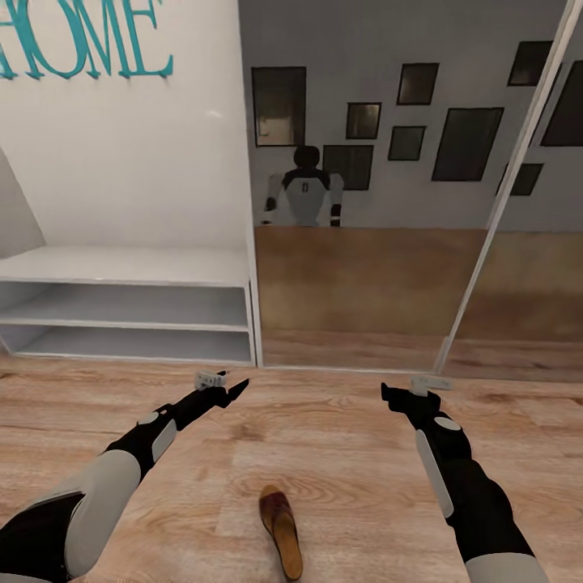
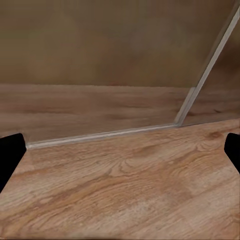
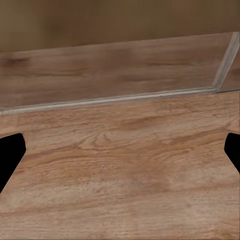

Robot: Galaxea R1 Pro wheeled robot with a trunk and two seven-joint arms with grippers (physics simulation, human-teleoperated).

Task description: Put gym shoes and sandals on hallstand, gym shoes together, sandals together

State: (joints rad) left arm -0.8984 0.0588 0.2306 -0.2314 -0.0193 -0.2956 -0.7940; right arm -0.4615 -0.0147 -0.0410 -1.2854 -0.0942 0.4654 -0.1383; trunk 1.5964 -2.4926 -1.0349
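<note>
The wood floor (image 1: 340, 453) between both arms lies open. One brown sandal (image 1: 282, 530) sits at 6 o'clock. The white rack (image 1: 129, 308) blocks 10 o'clock; the mirror wall (image 1: 372, 283) blocks 12 o'clock.

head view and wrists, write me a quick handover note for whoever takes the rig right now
Left gripper: open, empty, held above the floor.
Right gripper: open, empty, also above the floor.
One brown leather slip-on sandal lies on the light wood-plank corridor floor, between the arms and close to the robot.
The pale grey-white two-tier hallstand stands ahead on the left, its visible shelves bare.
Done: nothing is on the rack in these views.
Left: pick up this sandal, find the other sandal and both gym shoes, and rack them in pairs.
</note>
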